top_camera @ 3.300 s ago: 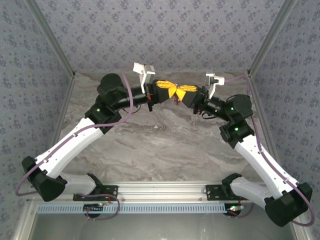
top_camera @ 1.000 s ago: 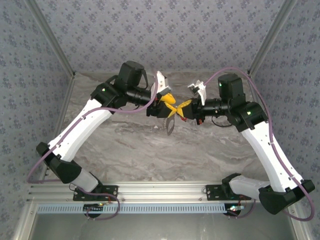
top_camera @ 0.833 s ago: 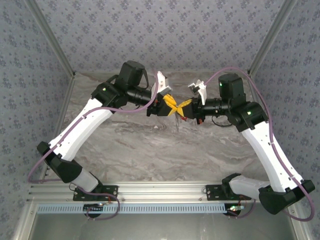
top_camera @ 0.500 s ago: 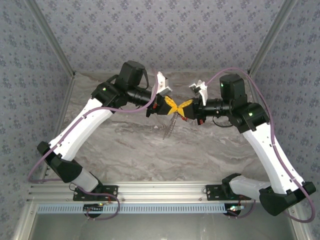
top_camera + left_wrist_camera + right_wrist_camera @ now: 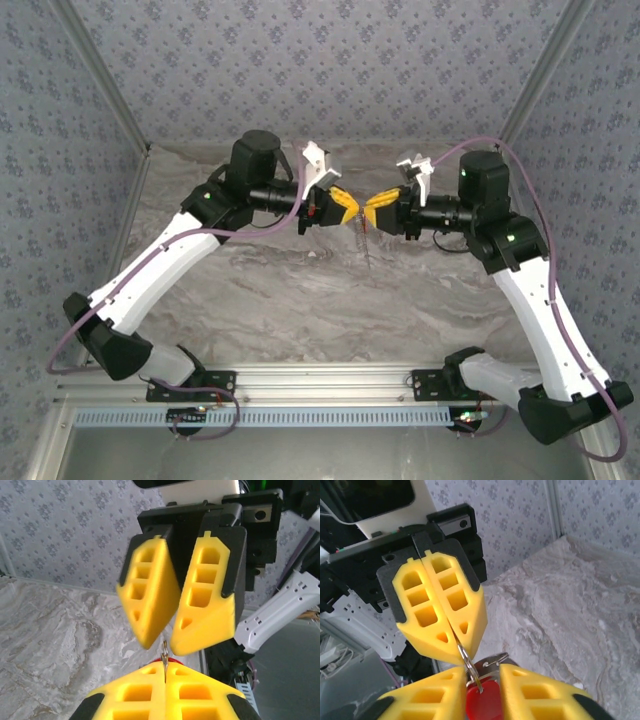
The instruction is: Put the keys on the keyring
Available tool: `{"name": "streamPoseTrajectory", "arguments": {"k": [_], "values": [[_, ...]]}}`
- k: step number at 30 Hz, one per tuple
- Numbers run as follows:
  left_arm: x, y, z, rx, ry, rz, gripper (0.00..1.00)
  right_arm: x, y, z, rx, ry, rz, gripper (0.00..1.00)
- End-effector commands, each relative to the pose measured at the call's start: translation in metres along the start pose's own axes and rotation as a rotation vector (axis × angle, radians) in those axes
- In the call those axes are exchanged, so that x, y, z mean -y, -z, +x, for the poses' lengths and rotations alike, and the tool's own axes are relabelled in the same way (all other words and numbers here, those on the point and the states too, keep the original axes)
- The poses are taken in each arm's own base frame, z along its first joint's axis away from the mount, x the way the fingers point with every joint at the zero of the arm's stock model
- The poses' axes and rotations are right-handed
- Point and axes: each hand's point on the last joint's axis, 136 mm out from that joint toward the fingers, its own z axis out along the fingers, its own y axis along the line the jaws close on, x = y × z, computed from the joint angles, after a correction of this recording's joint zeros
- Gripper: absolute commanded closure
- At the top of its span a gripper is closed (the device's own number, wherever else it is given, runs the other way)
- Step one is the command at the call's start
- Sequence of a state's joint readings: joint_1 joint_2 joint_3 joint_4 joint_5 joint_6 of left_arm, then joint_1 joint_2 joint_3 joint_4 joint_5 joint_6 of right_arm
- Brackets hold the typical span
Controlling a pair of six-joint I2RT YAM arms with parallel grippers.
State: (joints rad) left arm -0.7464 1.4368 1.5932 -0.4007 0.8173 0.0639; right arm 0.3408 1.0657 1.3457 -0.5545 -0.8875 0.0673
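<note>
Both arms raised over grey marbled bench point(image 5: 300, 300), pincers meeting tip to tip above its far half. Key point(image 5: 482, 700): tiny, with a bright red glossy plastic head, rounded. A bit of silver metal shows just above the head; the blade is not made out. The head sits in the gap between the yellow fingers of the right pincer point(image 5: 377, 210). Those fingers stand slightly apart, one on either side of the red head. Cannot tell whether they press on it or merely flank it. Keyring point(image 5: 364, 243): thin grey metal. From the top camera it shows as a slim dangling strand below the point where the two pincers meet, hanging in the air clear of the bench. In the right wrist view a fine grey wire of it comes out from between the opposite fingertips and runs down to the silver piece at the key head. Left pincer point(image 5: 345, 207): yellow ribbed fingers pressed together, pinching that thin wire edge-on. In the left wrist view the metal shows as a sliver rising from the seam, with a trace of red beside it. Blue-grey patterned wall point(image 5: 320, 70) behind.
</note>
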Motion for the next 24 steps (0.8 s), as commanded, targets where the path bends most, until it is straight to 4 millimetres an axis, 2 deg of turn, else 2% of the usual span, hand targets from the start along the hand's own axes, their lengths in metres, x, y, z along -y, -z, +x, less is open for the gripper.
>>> {"name": "streamPoseTrajectory", "arguments": {"k": [1,4,5,6,8,17,18,22,24], "values": [[0.013,0.014,-0.032,0.101,-0.055,-0.010,1.00,-0.008,0.002,-0.010,0.050,0.008,-0.047,0.83],[0.013,0.017,-0.036,0.110,-0.058,-0.020,1.00,-0.009,0.001,-0.011,0.064,0.005,-0.057,0.85],[0.013,0.018,-0.037,0.113,-0.059,-0.021,1.00,-0.010,0.001,-0.012,0.069,0.002,-0.063,0.79],[0.014,0.019,-0.038,0.116,-0.062,-0.021,1.00,-0.010,0.001,-0.013,0.074,0.003,-0.068,0.67],[0.014,0.019,-0.038,0.118,-0.062,-0.023,1.00,-0.011,0.001,-0.014,0.079,0.003,-0.071,0.62],[0.016,0.020,-0.043,0.132,-0.065,-0.017,1.00,-0.008,-0.004,-0.016,0.100,-0.006,-0.084,0.62],[0.015,0.020,-0.043,0.134,-0.064,-0.017,1.00,-0.007,-0.005,-0.016,0.103,-0.011,-0.087,0.64],[0.013,0.020,-0.045,0.143,-0.055,-0.029,1.00,-0.011,-0.008,-0.016,0.097,-0.019,-0.122,1.00],[0.010,0.021,-0.047,0.154,-0.050,-0.042,1.00,-0.014,-0.006,-0.013,0.089,-0.021,-0.125,1.00]]}}
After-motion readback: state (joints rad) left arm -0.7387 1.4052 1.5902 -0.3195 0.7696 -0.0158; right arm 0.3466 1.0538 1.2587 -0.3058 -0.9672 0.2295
